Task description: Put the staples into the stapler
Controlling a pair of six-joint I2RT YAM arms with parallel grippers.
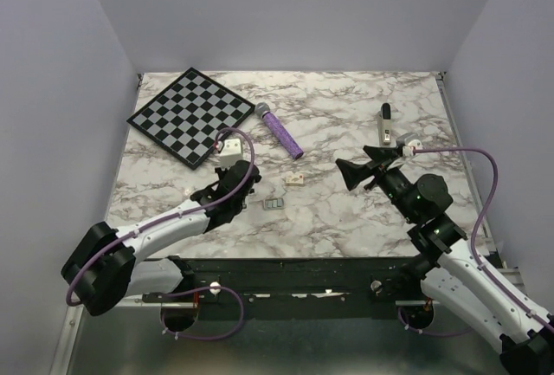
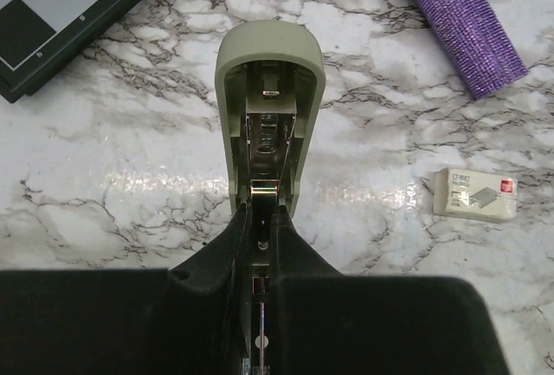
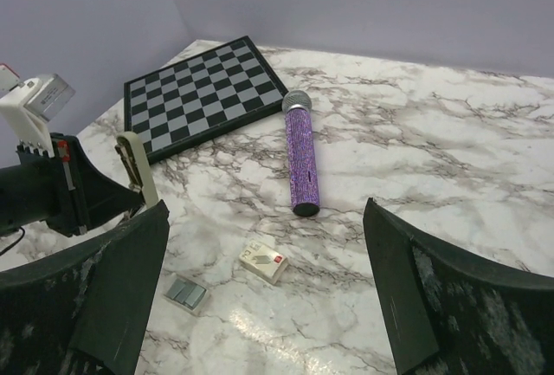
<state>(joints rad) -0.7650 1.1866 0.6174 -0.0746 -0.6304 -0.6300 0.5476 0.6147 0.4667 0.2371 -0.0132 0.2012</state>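
The grey-green stapler is swung open, its lid standing up and its metal channel showing. My left gripper is shut on the stapler's metal magazine at the near end. The lid also shows in the right wrist view. The staples, small flat silver-grey blocks, lie on the marble just right of the left gripper; they also show in the top view. My right gripper is open wide and empty, above the table to the right of the staples, and shows in its own wrist view.
A small cream box lies beyond the staples. A purple glitter microphone and a chessboard sit at the back left. A second, mostly pale grey stapler stands at the back right. White walls enclose the marble table.
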